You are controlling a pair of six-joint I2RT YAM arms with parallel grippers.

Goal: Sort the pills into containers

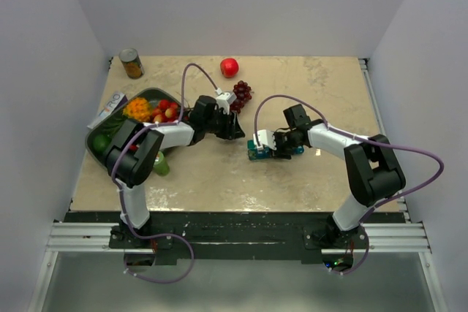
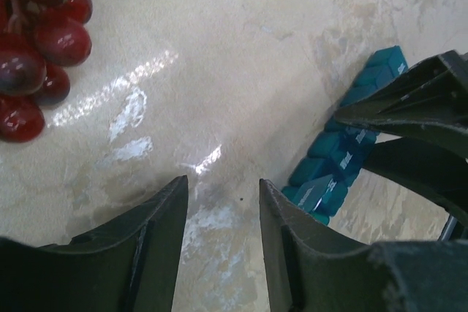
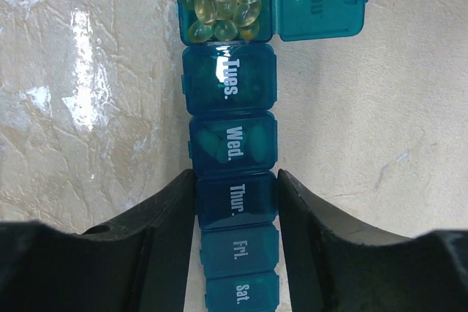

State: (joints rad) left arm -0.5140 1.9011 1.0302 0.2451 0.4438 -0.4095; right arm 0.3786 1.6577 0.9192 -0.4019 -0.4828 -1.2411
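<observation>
The teal pill organiser lies on the table in a straight row, with lids marked by day. Its Mon lid stands open, and several yellow capsules fill that compartment. The other lids are closed, and pills show faintly under the Wed lid. My right gripper grips the organiser's sides at the Thur compartment; it also shows in the top view. My left gripper is open and empty, low over bare table just left of the organiser. In the top view the left gripper sits beside the organiser.
Red grapes lie close behind the left gripper, also visible from above. A dark green fruit tray stands at the left with a small green bottle beside it. A can and a red apple stand at the back.
</observation>
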